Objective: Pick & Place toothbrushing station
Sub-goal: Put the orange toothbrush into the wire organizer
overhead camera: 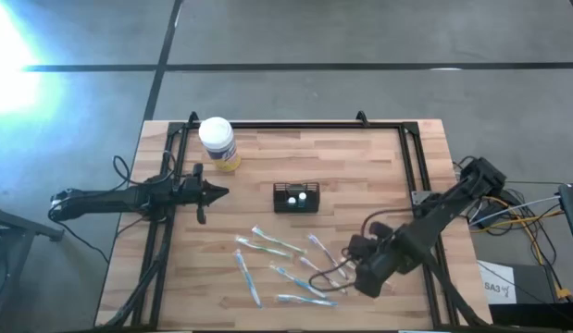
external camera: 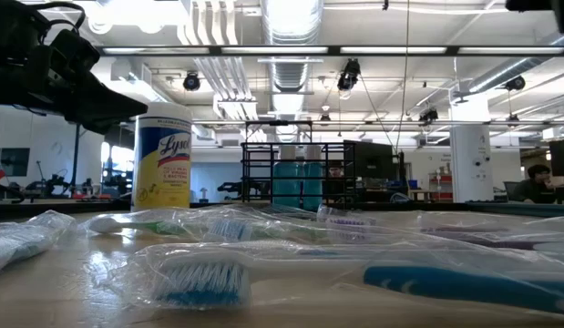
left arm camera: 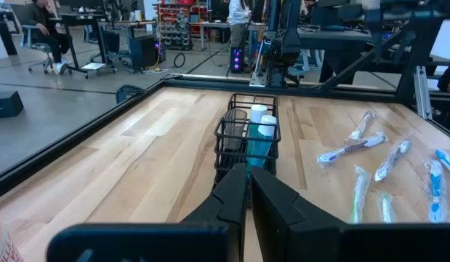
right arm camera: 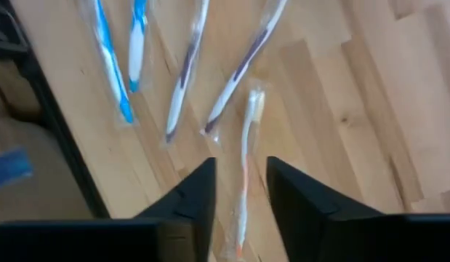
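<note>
The toothbrushing station (overhead camera: 296,197), a small black wire holder with two pale tubes in it, stands at the table's middle. It also shows in the left wrist view (left arm camera: 246,135) and the low view (external camera: 300,173). My left gripper (overhead camera: 217,192) is shut and empty, to the station's left, pointing at it (left arm camera: 248,191). My right gripper (overhead camera: 363,263) is open above the wrapped toothbrushes (overhead camera: 272,248) at the near right. In the right wrist view its fingers (right arm camera: 239,171) stand on either side of an orange-tinted wrapped toothbrush (right arm camera: 246,142) that lies on the table.
A yellow jar with a white lid (overhead camera: 218,143) stands at the far left of the table, also seen in the low view (external camera: 163,157). Several wrapped toothbrushes lie scattered across the near half (left arm camera: 352,149). A black frame (overhead camera: 295,126) runs along the table's edges.
</note>
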Robot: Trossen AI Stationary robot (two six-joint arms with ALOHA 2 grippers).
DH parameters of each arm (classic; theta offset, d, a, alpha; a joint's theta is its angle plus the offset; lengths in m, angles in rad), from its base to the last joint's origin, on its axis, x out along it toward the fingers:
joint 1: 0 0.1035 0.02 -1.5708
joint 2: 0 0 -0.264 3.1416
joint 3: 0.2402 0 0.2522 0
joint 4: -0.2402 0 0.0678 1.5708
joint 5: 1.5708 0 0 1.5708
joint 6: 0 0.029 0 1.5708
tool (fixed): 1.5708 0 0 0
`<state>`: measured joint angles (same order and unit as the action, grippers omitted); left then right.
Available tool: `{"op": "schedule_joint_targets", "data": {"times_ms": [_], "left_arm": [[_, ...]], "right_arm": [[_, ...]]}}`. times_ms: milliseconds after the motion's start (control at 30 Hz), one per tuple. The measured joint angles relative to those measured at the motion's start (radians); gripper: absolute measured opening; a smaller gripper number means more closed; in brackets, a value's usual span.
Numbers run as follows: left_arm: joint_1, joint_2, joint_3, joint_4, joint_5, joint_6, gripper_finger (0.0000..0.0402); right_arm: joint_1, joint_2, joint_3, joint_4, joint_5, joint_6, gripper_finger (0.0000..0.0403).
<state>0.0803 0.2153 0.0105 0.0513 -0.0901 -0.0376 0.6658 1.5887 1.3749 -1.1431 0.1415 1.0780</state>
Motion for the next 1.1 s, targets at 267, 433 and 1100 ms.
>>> {"op": "schedule_joint_targets", "data": {"times_ms": [267,433,1100], "left_arm": [[0.0,0.0,0.0,0.0,0.0,-0.008,0.0023],[0.0,0.0,0.0,0.0,0.0,-0.013,0.0023],[0.0,0.0,0.0,-0.016,0.003,-0.053,0.0023]], "right_arm": [[0.022,0.132,0.003,-0.017,0.042,0.045,0.0217],[0.024,0.194,-0.001,-0.039,0.04,0.072,0.024],[0.037,0.215,-0.174,0.094,-0.028,0.184,0.0247]]}}
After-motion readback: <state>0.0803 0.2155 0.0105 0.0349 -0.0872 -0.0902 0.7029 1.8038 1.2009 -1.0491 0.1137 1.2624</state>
